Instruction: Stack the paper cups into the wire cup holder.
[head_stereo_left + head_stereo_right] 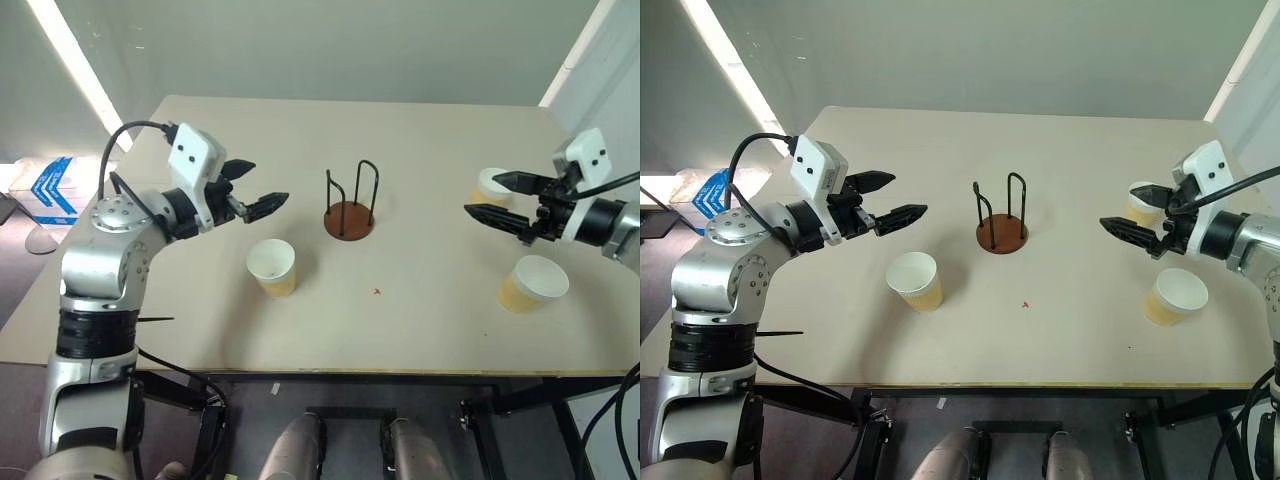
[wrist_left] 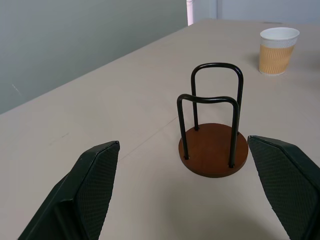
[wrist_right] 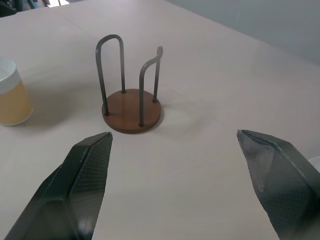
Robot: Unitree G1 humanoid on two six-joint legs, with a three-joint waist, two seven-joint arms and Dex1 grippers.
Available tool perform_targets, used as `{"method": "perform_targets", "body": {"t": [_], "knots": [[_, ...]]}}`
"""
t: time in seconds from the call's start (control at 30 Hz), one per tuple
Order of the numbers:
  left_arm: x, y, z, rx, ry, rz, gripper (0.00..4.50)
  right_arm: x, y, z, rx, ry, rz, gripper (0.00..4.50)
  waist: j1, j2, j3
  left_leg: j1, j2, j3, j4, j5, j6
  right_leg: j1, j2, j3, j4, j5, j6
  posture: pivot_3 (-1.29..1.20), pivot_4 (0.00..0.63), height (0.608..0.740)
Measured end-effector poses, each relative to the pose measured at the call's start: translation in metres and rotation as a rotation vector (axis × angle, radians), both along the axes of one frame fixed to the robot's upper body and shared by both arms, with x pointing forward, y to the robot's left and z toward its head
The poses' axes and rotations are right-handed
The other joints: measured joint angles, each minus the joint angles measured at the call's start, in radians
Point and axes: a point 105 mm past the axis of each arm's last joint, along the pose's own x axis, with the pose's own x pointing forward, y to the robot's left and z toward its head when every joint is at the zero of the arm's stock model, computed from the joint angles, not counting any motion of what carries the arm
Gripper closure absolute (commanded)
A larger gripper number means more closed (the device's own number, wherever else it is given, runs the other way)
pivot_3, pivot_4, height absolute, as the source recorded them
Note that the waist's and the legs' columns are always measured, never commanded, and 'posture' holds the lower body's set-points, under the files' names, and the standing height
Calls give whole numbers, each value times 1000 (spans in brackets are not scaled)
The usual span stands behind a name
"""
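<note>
At bench centre I see wire cup holder (image 1: 350,212): round brown disc, black loops, empty. Three tapered paper cups (image 1: 272,266) upright, scattered apart. Left gripper (image 1: 252,188) and right gripper (image 1: 496,199) released, holding nothing.

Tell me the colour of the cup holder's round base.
Reddish-brown, under black wire loops; the cup holder shows best in the left wrist view.

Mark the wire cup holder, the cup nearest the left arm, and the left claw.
wire cup holder (image 1: 349,220): left eye view, on the brown disc base.
paper cup (image 1: 272,261): left eye view, inside its open mouth.
left claw (image 1: 252,187): left eye view, midway between its open fingertips.
</note>
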Motion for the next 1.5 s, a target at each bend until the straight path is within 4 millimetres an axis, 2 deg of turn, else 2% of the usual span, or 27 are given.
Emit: {"method": "perform_targets", "body": {"t": [0.7,0.9,1.07,1.3,1.5], "knots": [[-1,-2,-4,-7,11,2,0,1,1,0,-6,-15,3,301,0,0,0,0,0,0,0,0,1,0,0,0,1,0,0,0,150,740],[0,-21,-4,-34,11,-53,0,-4,1,4,-29,-26,7,301,1,0,0,1,0,0,1,1,1,0,0,0,1,1,0,0,150,740],[7,-30,-8,-31,43,-85,0,-12,2,-3,-39,-4,12,301,2,0,0,1,0,0,1,1,2,1,0,0,2,1,0,0,150,740],[21,-56,-33,-12,171,-122,0,-21,-5,0,-43,-17,-18,301,3,0,0,1,0,1,1,2,4,2,-1,0,1,2,1,0,150,740],[31,-77,-45,7,227,-137,0,-26,0,2,-28,-7,-8,301,3,0,0,1,-1,1,1,2,10,2,-1,0,1,4,4,0,150,740]]}}
